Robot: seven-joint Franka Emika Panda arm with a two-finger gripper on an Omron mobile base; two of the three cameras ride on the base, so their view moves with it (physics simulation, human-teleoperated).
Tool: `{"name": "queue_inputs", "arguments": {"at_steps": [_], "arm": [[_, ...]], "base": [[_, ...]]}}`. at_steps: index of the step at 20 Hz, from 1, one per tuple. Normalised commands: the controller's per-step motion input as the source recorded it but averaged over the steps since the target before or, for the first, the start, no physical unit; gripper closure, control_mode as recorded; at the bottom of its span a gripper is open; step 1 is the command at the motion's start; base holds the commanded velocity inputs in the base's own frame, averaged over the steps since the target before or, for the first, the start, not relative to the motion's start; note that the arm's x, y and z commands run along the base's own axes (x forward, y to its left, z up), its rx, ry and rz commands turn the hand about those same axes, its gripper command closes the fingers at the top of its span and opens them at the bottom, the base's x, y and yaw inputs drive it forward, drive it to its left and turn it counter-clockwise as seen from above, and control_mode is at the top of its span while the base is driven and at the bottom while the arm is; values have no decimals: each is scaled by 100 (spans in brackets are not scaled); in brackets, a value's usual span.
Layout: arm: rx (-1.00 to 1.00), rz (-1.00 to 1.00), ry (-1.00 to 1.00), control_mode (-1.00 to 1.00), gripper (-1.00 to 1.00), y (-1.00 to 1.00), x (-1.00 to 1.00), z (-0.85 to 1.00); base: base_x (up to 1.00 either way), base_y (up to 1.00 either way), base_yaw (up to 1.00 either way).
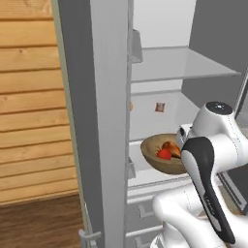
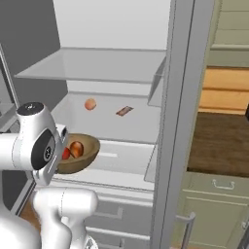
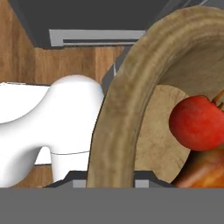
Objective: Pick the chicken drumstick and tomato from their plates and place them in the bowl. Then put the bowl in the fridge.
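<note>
Beyond and slightly above the gripper, the fridge's pale middle shelf carries a small round orange item and a small flat brown packet.

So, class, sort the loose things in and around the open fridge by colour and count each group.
Red: 1, tomato
Orange-brown: 2, chicken drumstick, small round item on shelf
Light brown: 1, wooden bowl
Reddish-brown: 1, small flat packet
Total: 5
</note>
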Motion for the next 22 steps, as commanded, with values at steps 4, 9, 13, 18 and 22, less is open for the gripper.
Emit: {"name": "queue_inputs", "arguments": {"at_steps": [4, 9, 13, 18, 22], "arm": [[0, 0, 0, 100, 100, 0, 0, 0], [0, 0, 0, 100, 100, 0, 0, 0], [0, 3, -13, -100, 100, -38, 14, 0], [0, 7, -34, -100, 100, -28, 54, -12], [7, 7, -24, -100, 100, -9, 87, -1]], "base": [[55, -2, 8], [5, -8, 3], [0, 0, 0], [0, 0, 0], [0, 0, 0]]}}
